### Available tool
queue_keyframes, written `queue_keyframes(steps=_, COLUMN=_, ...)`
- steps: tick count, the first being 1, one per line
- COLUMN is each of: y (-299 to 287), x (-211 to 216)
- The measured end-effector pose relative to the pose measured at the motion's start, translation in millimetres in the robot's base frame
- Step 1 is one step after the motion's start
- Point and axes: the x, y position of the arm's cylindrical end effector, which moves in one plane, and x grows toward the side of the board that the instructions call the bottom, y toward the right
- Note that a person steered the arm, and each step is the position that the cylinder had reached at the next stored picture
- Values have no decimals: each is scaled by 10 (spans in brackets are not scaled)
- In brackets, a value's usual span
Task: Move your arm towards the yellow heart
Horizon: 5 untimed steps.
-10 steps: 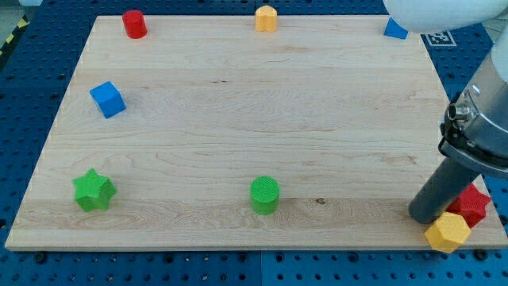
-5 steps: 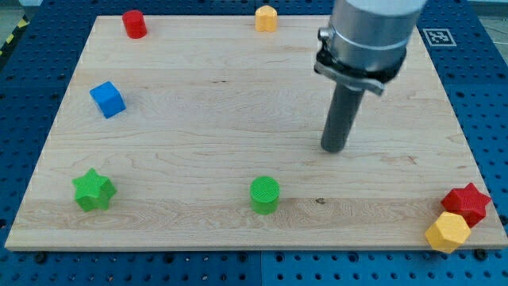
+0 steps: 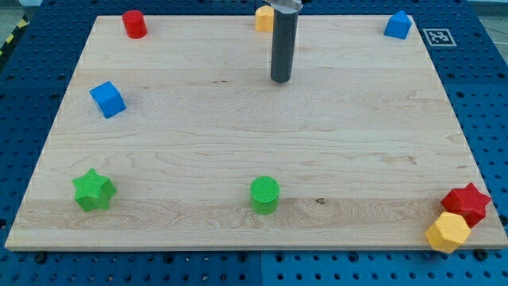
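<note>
My tip (image 3: pixel 279 79) rests on the board (image 3: pixel 238 151) in the upper middle of the camera view; being a bare rod, it grasps nothing and touches no block. The yellow heart (image 3: pixel 261 18) sits at the top edge, just above and a shade to the view's left of the rod, whose upper part covers the block's right side, so its shape is hard to confirm from here. I judge the approach nearly done: the tip is near the heart but apart from it, with a strip of bare wood between, and what is left is a short slide toward the view's top and slightly left to close that gap. The other blocks lie well clear of that path: a red cylinder (image 3: pixel 134 24) at the top left, a blue block (image 3: pixel 397 25) at the top right, a blue cube (image 3: pixel 107 99) at the left side, a green star (image 3: pixel 94 190) at the bottom left, and a green cylinder (image 3: pixel 264 195) at the bottom middle. In the bottom right corner a red star (image 3: pixel 467 203) touches a yellow hexagon (image 3: pixel 448 232), far from the tip. As for writing, no words or brand can be read; the only marking is a black-and-white square tag (image 3: pixel 438 36) on the blue pegboard beyond the board's top right corner.
</note>
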Motion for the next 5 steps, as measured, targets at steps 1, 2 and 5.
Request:
queue_keyframes(steps=1, y=-60, x=-38)
queue_keyframes(steps=2, y=-226, x=-267)
queue_keyframes(steps=5, y=-319, x=-436)
